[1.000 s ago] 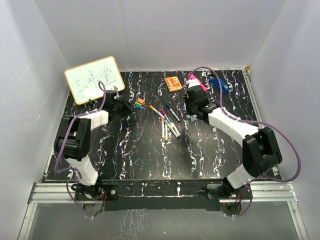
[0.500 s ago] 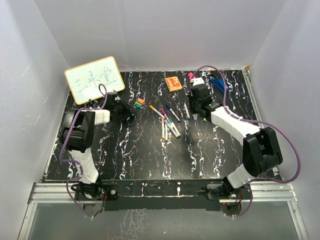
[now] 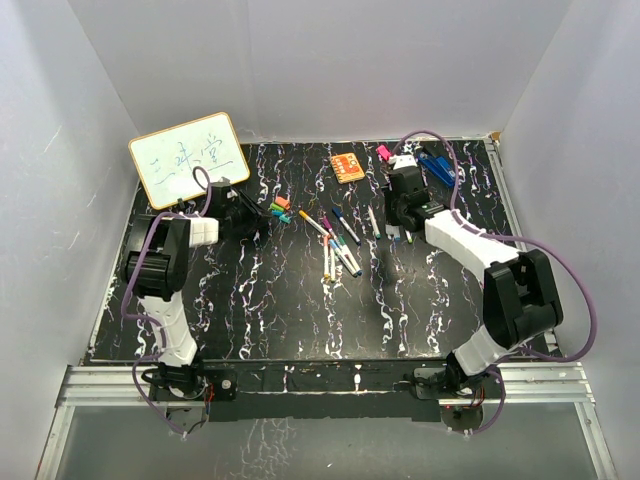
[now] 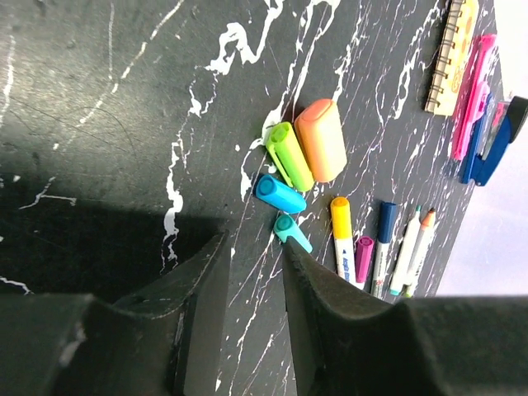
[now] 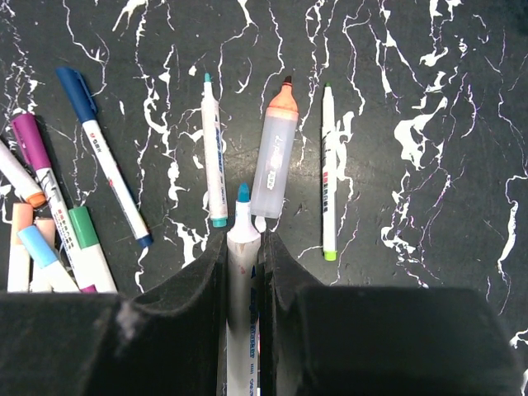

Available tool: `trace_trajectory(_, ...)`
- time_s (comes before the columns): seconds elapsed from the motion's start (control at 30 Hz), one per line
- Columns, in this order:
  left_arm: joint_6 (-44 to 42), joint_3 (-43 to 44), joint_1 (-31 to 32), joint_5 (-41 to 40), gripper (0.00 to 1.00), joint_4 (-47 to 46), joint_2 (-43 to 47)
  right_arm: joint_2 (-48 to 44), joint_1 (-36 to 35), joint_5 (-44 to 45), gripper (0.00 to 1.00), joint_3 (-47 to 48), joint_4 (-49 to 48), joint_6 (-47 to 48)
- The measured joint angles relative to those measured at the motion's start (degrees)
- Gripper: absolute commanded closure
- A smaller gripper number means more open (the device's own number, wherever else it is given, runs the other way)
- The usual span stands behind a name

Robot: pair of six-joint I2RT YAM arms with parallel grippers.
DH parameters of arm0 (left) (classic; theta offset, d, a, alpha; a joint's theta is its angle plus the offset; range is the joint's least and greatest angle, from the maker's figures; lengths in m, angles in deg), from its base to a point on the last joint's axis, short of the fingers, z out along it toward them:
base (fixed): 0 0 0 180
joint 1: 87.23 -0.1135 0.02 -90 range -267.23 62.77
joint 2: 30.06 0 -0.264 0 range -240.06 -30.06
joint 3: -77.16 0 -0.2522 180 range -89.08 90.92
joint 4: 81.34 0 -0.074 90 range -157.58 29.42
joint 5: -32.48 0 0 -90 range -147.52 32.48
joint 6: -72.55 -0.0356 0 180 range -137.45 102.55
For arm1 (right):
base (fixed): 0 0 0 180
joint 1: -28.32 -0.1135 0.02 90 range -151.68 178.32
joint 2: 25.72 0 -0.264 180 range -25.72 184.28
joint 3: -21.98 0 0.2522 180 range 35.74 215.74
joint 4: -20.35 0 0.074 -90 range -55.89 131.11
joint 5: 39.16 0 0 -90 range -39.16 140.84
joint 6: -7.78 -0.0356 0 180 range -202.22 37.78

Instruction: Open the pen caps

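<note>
Left end effector (image 3: pixel 255 216) sits just beside the loose pen caps (image 3: pixel 279 207), pens (image 3: pixel 338 242) mid-counter (image 3: pixel 300 300). Left wrist: I see its jaws slightly spread, nothing between, teal cap (image 4: pixel 292 232) just off the tips. Right wrist: right end effector (image 5: pixel 244 247) pinching a blue-tipped uncapped pen (image 5: pixel 244 224).

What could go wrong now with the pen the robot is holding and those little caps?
The right gripper pinches a blue-tipped pen with its tip bare. Lowered carelessly, it might smear the table or bump the orange highlighter lying just ahead. The teal cap lies right beside a finger of the open left gripper, so a sideways move could flick it into the other caps.
</note>
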Motion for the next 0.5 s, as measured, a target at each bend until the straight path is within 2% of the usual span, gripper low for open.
trace_trajectory(0.1,0.44,-0.31,-0.68,0.0,0.68,-0.24,0.2,0.98,0.46,0.04,1.0,0.0,-0.04,-0.02)
trace_trajectory(0.2,0.79,-2.32,-1.53,-0.24,0.62,-0.39,1.95,2.67,0.94,0.2,1.0,0.0,-0.17,-0.04)
trace_trajectory(0.4,0.85,-9.79,-2.4,-0.46,0.31,-1.16,13.18,7.37,2.03,1.4,1.0,0.0,-0.24,-0.04)
trace_trajectory(0.5,0.57,-11.91,-2.4,-0.35,0.24,-2.51,20.0,9.18,2.45,1.77,1.0,0.0,-0.68,-0.02)
